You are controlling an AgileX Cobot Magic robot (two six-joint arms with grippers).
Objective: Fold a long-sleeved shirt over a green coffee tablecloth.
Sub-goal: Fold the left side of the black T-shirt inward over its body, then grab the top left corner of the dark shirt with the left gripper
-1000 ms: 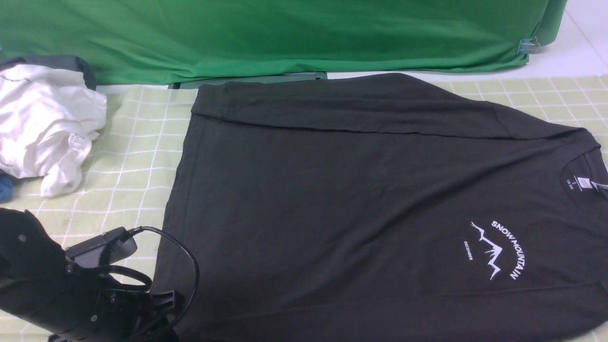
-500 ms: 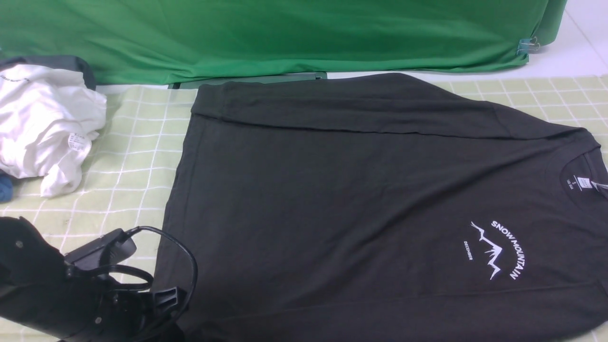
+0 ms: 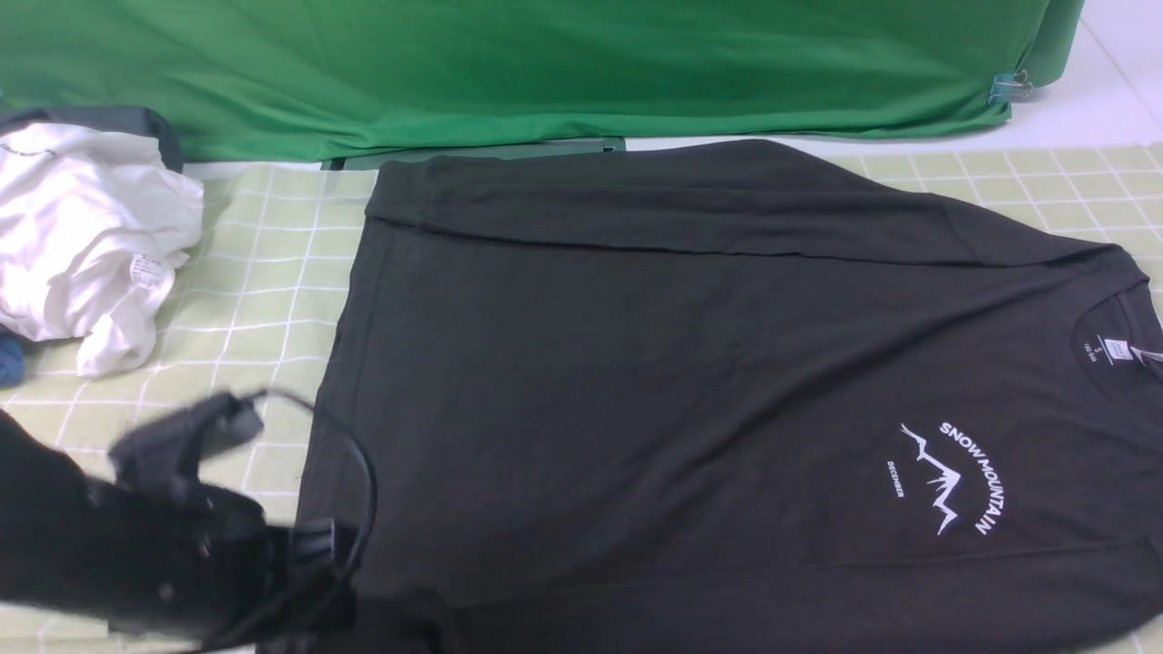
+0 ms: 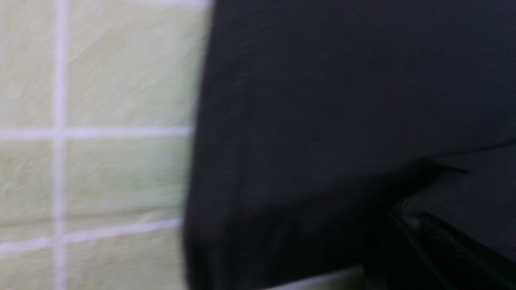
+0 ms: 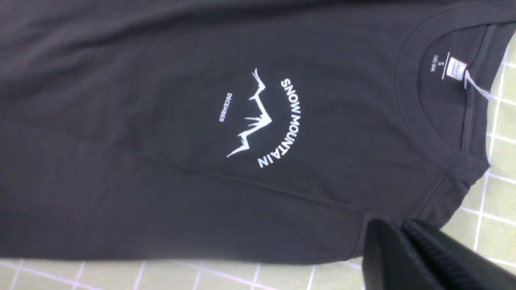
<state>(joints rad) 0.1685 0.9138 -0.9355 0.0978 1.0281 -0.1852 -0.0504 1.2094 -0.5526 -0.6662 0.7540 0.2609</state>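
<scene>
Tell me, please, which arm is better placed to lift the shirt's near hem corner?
Left: the left claw is shut on the long-sleeved shirt's near sleeve cuff; the right claw sits by the collar end.

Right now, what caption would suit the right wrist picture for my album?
Black Snow Mountain shirt spread on a checked cloth, claw by its shoulder.
</scene>
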